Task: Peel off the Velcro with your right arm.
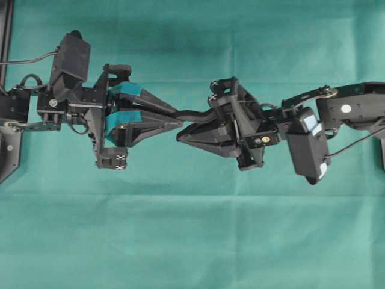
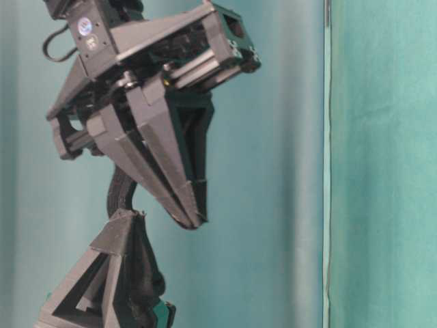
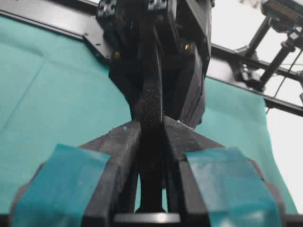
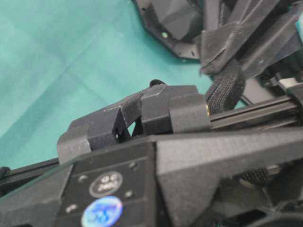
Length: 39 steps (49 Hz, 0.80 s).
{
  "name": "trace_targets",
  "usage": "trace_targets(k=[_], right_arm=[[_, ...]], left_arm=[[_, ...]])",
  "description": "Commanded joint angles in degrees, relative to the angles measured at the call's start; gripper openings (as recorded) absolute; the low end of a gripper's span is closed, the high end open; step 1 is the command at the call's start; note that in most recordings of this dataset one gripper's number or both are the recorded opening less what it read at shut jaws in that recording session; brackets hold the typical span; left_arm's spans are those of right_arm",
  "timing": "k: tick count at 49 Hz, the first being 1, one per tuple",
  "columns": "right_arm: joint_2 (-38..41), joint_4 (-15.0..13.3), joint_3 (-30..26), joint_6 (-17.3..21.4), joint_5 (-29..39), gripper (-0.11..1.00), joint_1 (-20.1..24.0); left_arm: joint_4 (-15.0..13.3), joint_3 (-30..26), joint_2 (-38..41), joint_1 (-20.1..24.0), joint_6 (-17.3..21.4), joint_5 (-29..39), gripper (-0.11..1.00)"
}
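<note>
The Velcro [image 1: 195,113] is a narrow black fuzzy strip stretched between the two grippers in mid-air above the cloth. My left gripper [image 1: 180,117], the one with teal-padded fingers, is shut on one end of it. In the left wrist view the Velcro [image 3: 151,94] rises out of the closed left gripper [image 3: 152,125] into the middle of the right gripper. My right gripper [image 1: 178,137] is shut, its pointed black fingers lying beside the left tips. The Velcro [image 2: 119,191] enters near their base, where the grip itself is hidden. From table level the right gripper [image 2: 192,222] points down.
Teal cloth [image 1: 192,241] covers the whole table. Black frame rails [image 1: 6,36] stand at the far left edge, and another rail [image 3: 246,71] crosses behind the right arm. Both arms meet near the middle of the table.
</note>
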Motion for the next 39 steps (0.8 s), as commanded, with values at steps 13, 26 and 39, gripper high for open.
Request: trace_targets(k=[13, 26, 39], right_arm=[[0.9, 0.0, -2.4, -0.1, -0.2, 0.09, 1.1], [1.7, -0.1, -2.9, -0.2, -0.2, 0.09, 1.3], [3.3, -0.4, -4.0, -0.4, 1.1, 0.09, 1.7]], left_arm=[[0.1, -1.7, -0.4, 0.4, 0.1, -0.8, 0.13], [0.1, -1.7, -0.4, 0.4, 0.1, -0.8, 0.13], [0.1, -1.7, -0.4, 0.4, 0.1, -0.7, 0.13]])
